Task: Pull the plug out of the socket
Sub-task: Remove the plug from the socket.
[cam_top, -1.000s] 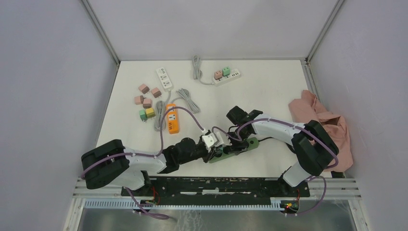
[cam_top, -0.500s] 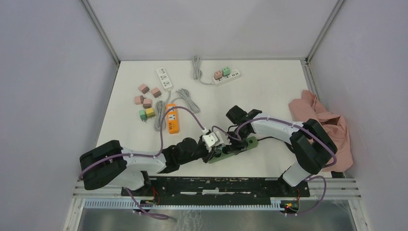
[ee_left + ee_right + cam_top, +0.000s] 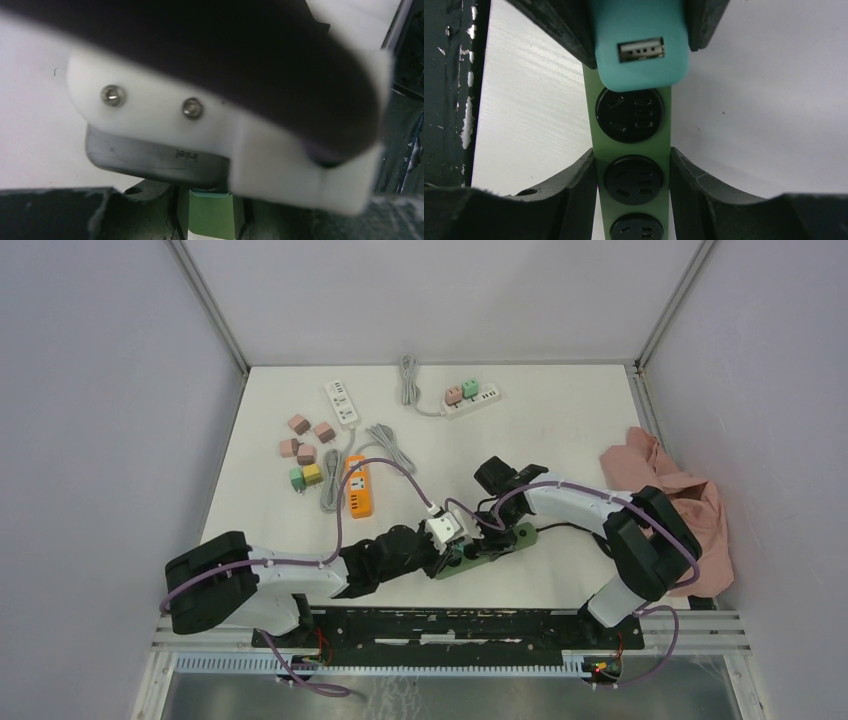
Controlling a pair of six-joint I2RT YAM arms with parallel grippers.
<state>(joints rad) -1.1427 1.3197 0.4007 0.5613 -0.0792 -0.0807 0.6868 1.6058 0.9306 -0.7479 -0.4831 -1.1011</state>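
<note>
A green power strip (image 3: 521, 536) lies near the table's front centre. In the right wrist view it (image 3: 631, 150) runs up the middle, with round black sockets. A teal plug (image 3: 640, 50) with a USB port sits over its far end. My right gripper (image 3: 633, 180) is shut on the strip, with one finger (image 3: 569, 192) on each side. My left gripper (image 3: 462, 550) is shut on the teal plug, and its dark fingers (image 3: 559, 30) flank the plug. In the left wrist view the strip (image 3: 210, 215) shows between the jaws. I cannot tell if the plug's pins are still seated.
An orange strip (image 3: 359, 486), a white strip (image 3: 341, 403) and grey coiled cables (image 3: 385, 445) lie at the far left. Loose pink, green and yellow plugs (image 3: 305, 452) lie beside them. A white strip holding pink and green plugs (image 3: 470, 400) is at the back. A pink cloth (image 3: 670, 500) lies right.
My left arm has hardly moved, still holding the plug. The right arm and the strip have hardly moved.
</note>
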